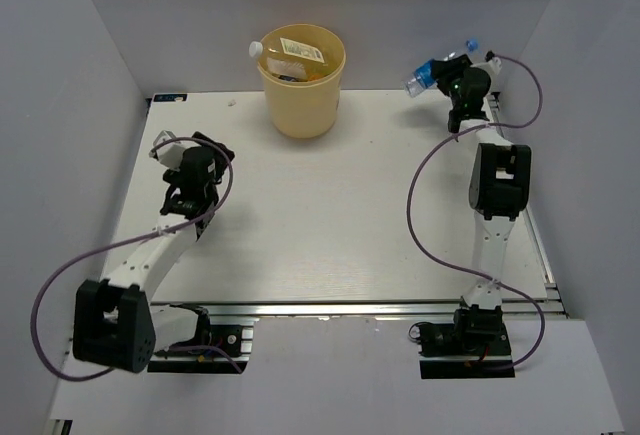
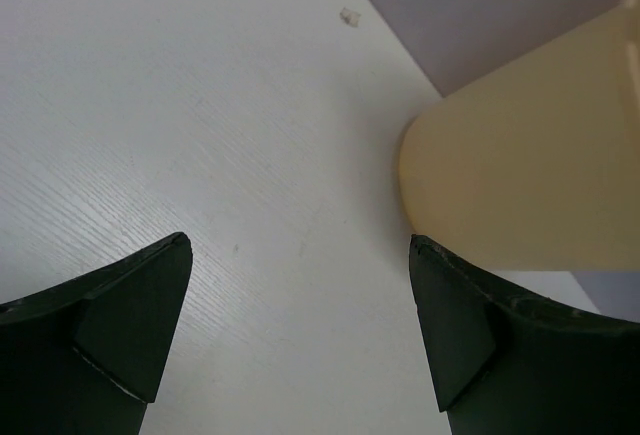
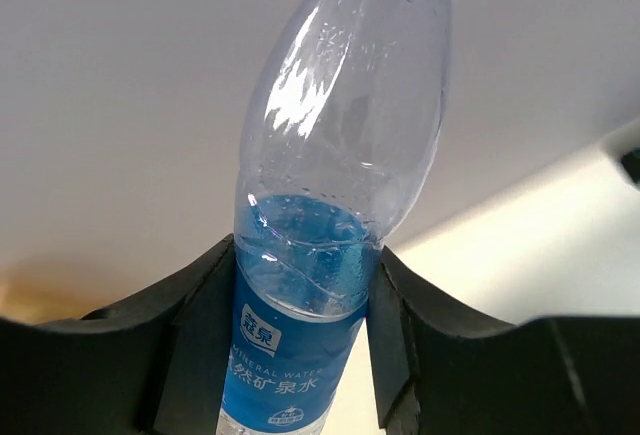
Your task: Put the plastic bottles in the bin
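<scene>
The pale yellow-orange bin (image 1: 300,90) stands at the back middle of the table with several bottles inside; one with a cream label (image 1: 300,52) lies on top. Its side also shows in the left wrist view (image 2: 540,165). My right gripper (image 1: 452,77) is raised at the back right, to the right of the bin, and is shut on a clear bottle with a blue label (image 1: 437,69). In the right wrist view the bottle (image 3: 330,215) sits squeezed between both fingers (image 3: 195,345). My left gripper (image 1: 168,148) is open and empty at the left, over bare table (image 2: 300,245).
White walls enclose the table on three sides. A small white scrap (image 2: 349,16) lies on the table near the back wall, left of the bin. Purple cables loop beside both arms (image 1: 425,205).
</scene>
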You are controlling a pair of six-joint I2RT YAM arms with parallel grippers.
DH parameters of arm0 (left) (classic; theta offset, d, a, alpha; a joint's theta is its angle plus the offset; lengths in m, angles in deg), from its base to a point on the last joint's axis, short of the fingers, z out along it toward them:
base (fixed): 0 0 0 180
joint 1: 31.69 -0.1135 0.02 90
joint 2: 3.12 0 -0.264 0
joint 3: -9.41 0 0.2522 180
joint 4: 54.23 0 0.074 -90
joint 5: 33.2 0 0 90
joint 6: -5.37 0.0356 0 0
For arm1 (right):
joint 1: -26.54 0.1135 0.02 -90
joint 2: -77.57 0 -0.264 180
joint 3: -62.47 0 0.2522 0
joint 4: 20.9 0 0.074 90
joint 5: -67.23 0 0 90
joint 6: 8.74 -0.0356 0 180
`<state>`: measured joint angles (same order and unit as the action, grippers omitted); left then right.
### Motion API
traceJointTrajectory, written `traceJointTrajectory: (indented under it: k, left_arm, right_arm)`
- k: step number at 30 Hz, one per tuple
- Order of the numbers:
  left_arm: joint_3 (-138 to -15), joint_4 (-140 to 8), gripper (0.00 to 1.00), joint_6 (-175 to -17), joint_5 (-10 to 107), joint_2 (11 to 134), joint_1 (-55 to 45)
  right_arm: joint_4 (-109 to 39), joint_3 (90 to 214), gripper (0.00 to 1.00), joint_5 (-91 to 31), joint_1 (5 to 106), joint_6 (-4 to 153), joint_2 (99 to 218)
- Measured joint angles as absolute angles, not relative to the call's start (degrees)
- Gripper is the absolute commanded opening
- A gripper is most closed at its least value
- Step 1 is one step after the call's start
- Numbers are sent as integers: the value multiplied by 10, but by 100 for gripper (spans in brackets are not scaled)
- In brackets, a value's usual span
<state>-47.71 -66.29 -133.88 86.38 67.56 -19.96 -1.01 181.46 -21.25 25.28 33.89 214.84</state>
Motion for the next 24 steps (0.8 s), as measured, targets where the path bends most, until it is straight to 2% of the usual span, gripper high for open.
traceJointTrajectory:
  k: [7,10,14,16,17,19,20,24]
  left_arm:
    - [-432,-676,98,-1324,890,514,-200]
    - [-406,-680,98,-1319,910,456,-200]
    - [-382,-681,98,-1316,929,407,-200]
    - [-378,-682,98,-1316,933,398,-200]
    - [-378,-682,98,-1316,934,397,-200]
    - [-378,-684,98,-1317,934,398,-200]
    - [-378,-685,98,-1317,934,399,-200]
    - [-378,-691,98,-1317,929,400,-200]
  right_arm:
    - [29,1817,35,-306,333,457,2002]
    - [10,1907,43,-309,405,527,2011]
    - [-9,2014,44,-293,496,597,2053]
    - [-20,2054,53,-277,528,628,2081]
    - [-22,2068,67,-265,540,645,2095]
    - [-33,2079,85,-238,554,679,2118]
    - [-39,2080,89,-223,557,695,2127]
    - [-63,2080,89,-174,563,759,2156]
